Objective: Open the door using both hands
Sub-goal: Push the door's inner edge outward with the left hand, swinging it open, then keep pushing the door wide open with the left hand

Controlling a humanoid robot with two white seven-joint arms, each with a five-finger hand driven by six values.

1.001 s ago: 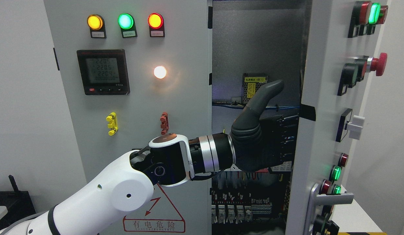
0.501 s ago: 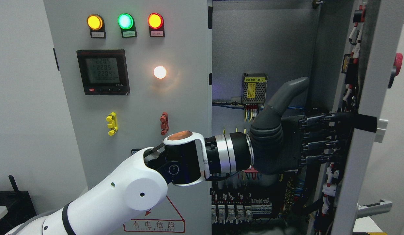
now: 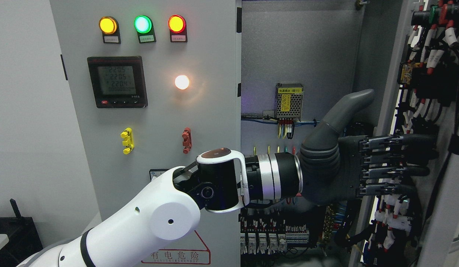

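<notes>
From the head view, the left arm (image 3: pixel 148 222) rises from the lower left corner and reaches across to the right, its white forearm ending in a black and silver wrist. The left hand (image 3: pixel 348 167) is dark grey, with the thumb angled up and to the right and the four fingers (image 3: pixel 396 163) stretched out flat, side by side, holding nothing. The fingertips lie against the inner face of the right door (image 3: pixel 433 122), which stands swung wide at the picture's right edge, showing its wired back with black, red and white connectors. Whether the fingers truly press on the door or on the wiring there is hard to tell.

The left door (image 3: pixel 159 111) stays flat and closed, carrying three lit lamps (image 3: pixel 142 24), a digital meter (image 3: pixel 117 82) and a white glowing lamp (image 3: pixel 181 82). Between the doors the cabinet interior (image 3: pixel 296 55) is exposed, with a small power supply (image 3: pixel 289 96) above and terminal rows (image 3: pixel 274 237) at the bottom.
</notes>
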